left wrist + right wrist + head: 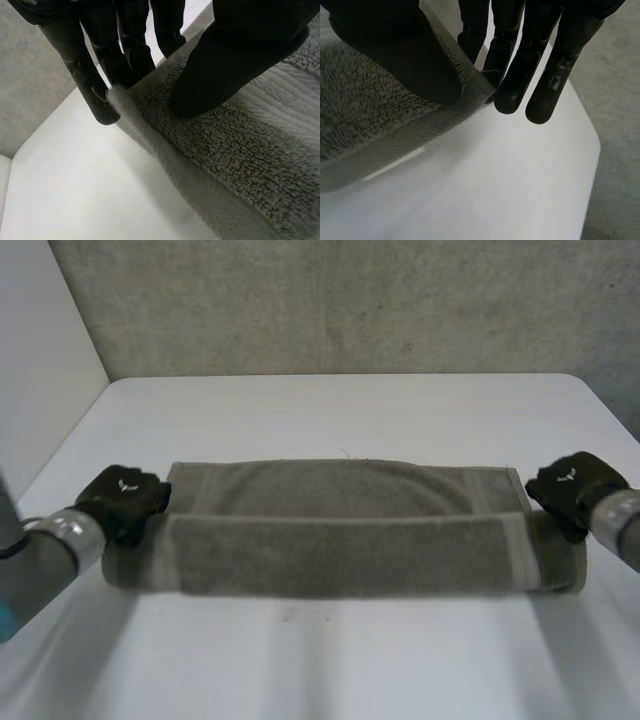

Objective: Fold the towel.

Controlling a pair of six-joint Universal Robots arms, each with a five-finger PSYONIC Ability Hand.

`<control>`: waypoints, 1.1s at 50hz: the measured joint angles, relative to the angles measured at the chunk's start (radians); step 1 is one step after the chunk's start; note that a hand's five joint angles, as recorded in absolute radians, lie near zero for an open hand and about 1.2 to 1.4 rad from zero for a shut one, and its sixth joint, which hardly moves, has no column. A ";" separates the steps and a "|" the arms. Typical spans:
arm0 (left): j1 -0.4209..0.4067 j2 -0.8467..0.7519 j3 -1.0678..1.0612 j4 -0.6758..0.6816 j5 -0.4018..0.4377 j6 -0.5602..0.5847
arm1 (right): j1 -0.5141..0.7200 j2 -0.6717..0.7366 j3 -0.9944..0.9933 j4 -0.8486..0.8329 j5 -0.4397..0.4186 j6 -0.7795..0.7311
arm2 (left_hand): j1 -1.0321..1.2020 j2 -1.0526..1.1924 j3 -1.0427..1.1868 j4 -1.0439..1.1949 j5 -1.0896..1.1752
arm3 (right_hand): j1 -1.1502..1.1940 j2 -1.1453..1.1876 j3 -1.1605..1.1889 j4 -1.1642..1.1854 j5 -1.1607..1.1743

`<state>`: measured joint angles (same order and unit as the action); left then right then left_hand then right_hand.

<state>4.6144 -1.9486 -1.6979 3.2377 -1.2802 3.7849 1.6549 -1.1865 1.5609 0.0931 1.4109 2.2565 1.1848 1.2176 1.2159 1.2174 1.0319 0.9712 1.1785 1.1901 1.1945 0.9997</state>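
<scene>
Bench [330,660] comes first, white in front of the robot; on it the towel [340,540] lies with its long axis running side to side, from one hand to the other. Its near part is doubled over into a raised flap, and each hand pinches one short end of it: the left hand [125,498] with thumb on top and fingers [95,100] under the edge, the right hand [572,490] likewise, fingers [515,85] behind the corner. The far half lies flat, so the flap probably needs carrying straight away from the robot, both ends level.
</scene>
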 measured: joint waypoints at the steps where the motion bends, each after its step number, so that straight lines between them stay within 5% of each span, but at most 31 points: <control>1: -0.015 -0.050 0.053 0.008 -0.014 -0.001 | 0.016 0.049 -0.040 -0.031 0.032 0.008 | 0.000 0.000 0.000 0.000 0.000 | 0.000 0.000 0.000 0.000 0.000; 9: -0.082 -0.279 0.326 0.054 -0.081 -0.017 | 0.069 0.255 -0.239 -0.199 0.120 0.031 | 0.000 0.000 0.000 0.000 0.000 | 0.000 0.000 0.000 0.000 0.000; 23: -0.148 -0.562 0.727 0.094 -0.169 -0.041 | 0.109 0.525 -0.538 -0.399 0.129 0.037 | -0.025 -0.063 -0.046 -0.047 -0.033 | 0.000 0.000 0.000 0.000 0.000; 24: -0.149 -0.579 0.748 0.094 -0.176 -0.041 | 0.110 0.547 -0.558 -0.402 0.132 0.036 | -0.097 -0.120 -0.117 -0.119 -0.107 | -0.284 -0.287 -0.284 -0.285 -0.268; 27: -0.154 -0.603 0.773 0.094 -0.183 -0.039 | 0.115 0.578 -0.583 -0.402 0.138 0.036 | -0.097 -0.120 -0.117 -0.119 -0.107 | -0.554 -0.576 -0.567 -0.569 -0.546; 28: -0.157 -0.608 0.779 0.094 -0.184 -0.038 | 0.119 0.584 -0.588 -0.401 0.141 0.037 | -0.579 -0.535 -0.526 -0.533 -0.524 | -0.675 -0.752 -0.741 -0.743 -0.720; 29: -0.157 -0.608 0.779 0.094 -0.184 -0.038 | 0.119 0.584 -0.588 -0.401 0.141 0.037 | -0.579 -0.535 -0.526 -0.533 -0.524 | -0.675 -0.752 -0.741 -0.743 -0.720; 30: -0.165 -0.614 0.783 0.094 -0.186 -0.036 | 0.126 0.589 -0.592 -0.399 0.147 0.041 | -0.774 -0.829 -0.826 -0.822 -0.798 | -0.756 -0.928 -0.940 -0.940 -0.909; 37: -0.181 -0.568 0.760 0.097 -0.191 -0.038 | 0.136 0.496 -0.537 -0.392 0.150 0.080 | -0.976 -1.018 -1.014 -1.017 -0.981 | -0.758 -0.953 -0.975 -0.957 -0.938; 45: -0.185 -0.315 0.543 0.098 -0.190 -0.053 | 0.128 0.194 -0.318 -0.339 0.131 0.205 | -1.003 -1.047 -1.044 -1.045 -0.996 | -0.758 -0.953 -0.975 -0.957 -0.939; 55: -0.170 -0.005 0.197 0.110 -0.187 -0.189 | 0.061 0.025 -0.138 -0.050 0.074 0.269 | -1.005 -1.051 -1.049 -1.044 -0.999 | -0.754 -0.946 -0.967 -0.954 -0.934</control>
<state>4.4447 -1.9535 -1.5006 3.3479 -1.4673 3.5960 1.7154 -1.1614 1.4231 0.0434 1.4851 2.5255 0.1802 0.1671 0.1671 0.1729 0.0327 0.2176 0.2324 0.2234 0.2407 0.0653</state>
